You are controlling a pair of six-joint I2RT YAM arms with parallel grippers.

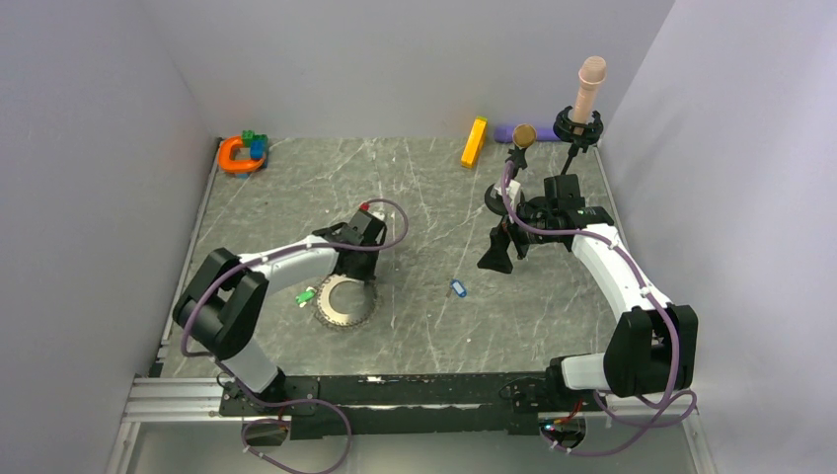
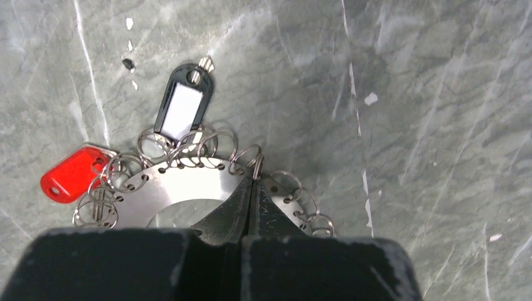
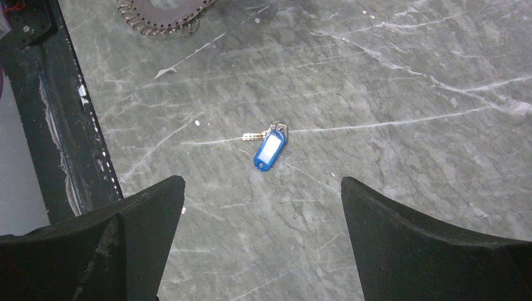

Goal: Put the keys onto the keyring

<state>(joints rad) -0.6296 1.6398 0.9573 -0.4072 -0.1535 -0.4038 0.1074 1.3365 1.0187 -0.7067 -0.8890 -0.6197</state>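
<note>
- Blue key (image 3: pixel 270 150) lies loose on the table (image 3: pixel 408 94), well apart from the keyring (image 1: pixel 345 302) and to its right. I judge it the next one to fetch.
- Over it hangs the right gripper (image 3: pixel 262 182), fingers spread wide and empty. In the wrist view the key sits between the two fingers and just ahead of their tips, so a short reach forward and a drop should bracket it.
- Its plastic head runs lengthwise away from the camera, crossing the line between the fingers, so they would close on its narrow sides. The metal blade juts toward the left-hand finger.
- From above, the key lies toward the near edge and to the left of the right gripper, clearly nearer that arm.
- On the keyring's band, the left gripper (image 2: pixel 252 188) is pressed together, tips down. Whether it truly pinches metal I cannot tell.
- At the ring's rim, the red key (image 2: pixel 72 174) and black key (image 2: pixel 182 106) lie among its wire loops (image 2: pixel 154 145). The green key (image 1: pixel 306 296) lies beside the ring.
</note>
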